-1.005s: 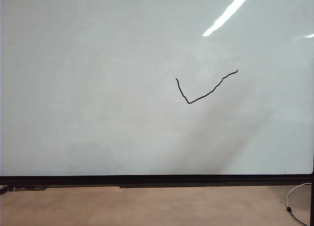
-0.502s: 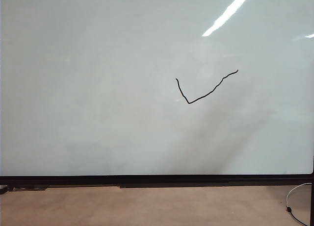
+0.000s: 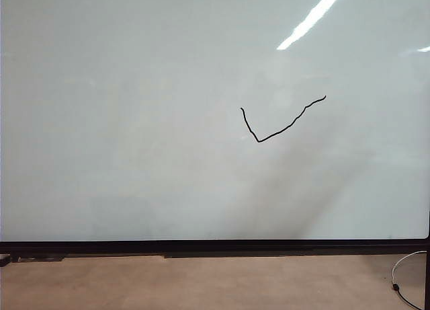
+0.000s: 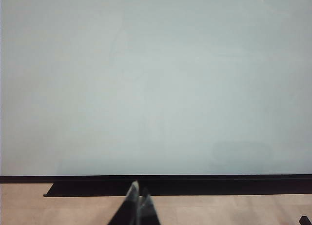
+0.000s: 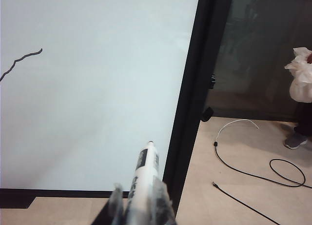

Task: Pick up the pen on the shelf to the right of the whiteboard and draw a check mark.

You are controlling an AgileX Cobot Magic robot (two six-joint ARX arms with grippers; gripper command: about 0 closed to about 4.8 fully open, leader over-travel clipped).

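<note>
Here, right fingers (image 5: 141, 203) clamp the slim pen (image 5: 145, 173)—left fingers (image 4: 139, 198) closed, empty.

The whiteboard (image 3: 134, 122) is glossy pale white with faint grey smudges and bright streaks of reflected light, edged by a thin black frame (image 3: 215, 246), and the check mark (image 3: 279, 125) on it is a thin black line. Below the frame the floor (image 3: 201, 283) is light tan, crossed by a white cable (image 5: 236, 122) and a black cable (image 5: 253, 173) beside the board. The pen (image 5: 144, 181) has a white barrel with a black label, and it sits between the translucent grey fingers of the right gripper (image 5: 141, 205); the left gripper (image 4: 138, 205) is dark with pale tips.
</note>
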